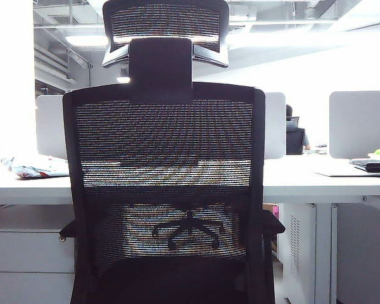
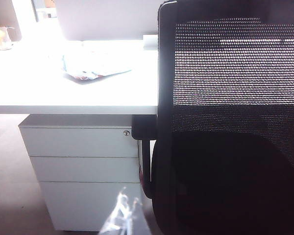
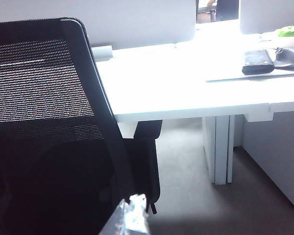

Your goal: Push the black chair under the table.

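Black mesh chair (image 1: 164,183) is shown backed toward the camera, armrests at the white surface (image 1: 316,180) edge; heavy, it is best pushed at its stiff frame, since mesh yields. Left hand (image 2: 123,215) and right hand (image 3: 132,215) are glimpsed blurred near the chair's sides; whether apart or together cannot be told.

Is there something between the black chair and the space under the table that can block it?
Nothing visible blocks it. The black chair faces the gap under the table, between the drawer unit and a white panel leg. The left gripper and right gripper sit close behind the backrest.
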Action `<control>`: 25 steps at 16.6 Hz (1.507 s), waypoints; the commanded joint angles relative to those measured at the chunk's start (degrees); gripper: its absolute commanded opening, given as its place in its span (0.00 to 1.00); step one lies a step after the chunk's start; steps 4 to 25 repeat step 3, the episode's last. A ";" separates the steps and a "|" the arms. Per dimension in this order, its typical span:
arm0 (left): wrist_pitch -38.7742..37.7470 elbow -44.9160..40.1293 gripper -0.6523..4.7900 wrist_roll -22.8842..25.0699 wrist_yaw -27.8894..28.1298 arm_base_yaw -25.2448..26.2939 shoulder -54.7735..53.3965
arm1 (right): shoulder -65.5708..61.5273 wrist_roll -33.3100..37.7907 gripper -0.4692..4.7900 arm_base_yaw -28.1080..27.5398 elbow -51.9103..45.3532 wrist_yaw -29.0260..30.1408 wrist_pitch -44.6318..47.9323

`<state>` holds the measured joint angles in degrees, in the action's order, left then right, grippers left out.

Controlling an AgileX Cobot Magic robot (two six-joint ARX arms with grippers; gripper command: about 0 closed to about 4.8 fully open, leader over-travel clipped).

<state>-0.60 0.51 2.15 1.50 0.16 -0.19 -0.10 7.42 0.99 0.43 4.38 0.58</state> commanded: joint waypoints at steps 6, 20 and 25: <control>1.09 0.00 0.11 0.44 -0.22 0.00 -0.04 | 0.00 -0.15 0.08 -0.02 -0.09 0.26 0.98; 1.09 0.00 0.11 0.44 -0.22 0.00 -0.04 | 0.00 -0.15 0.08 -0.02 -0.09 0.26 0.98; 1.09 0.00 0.11 0.44 -0.22 0.00 -0.04 | 0.00 -0.15 0.08 -0.02 -0.09 0.26 0.98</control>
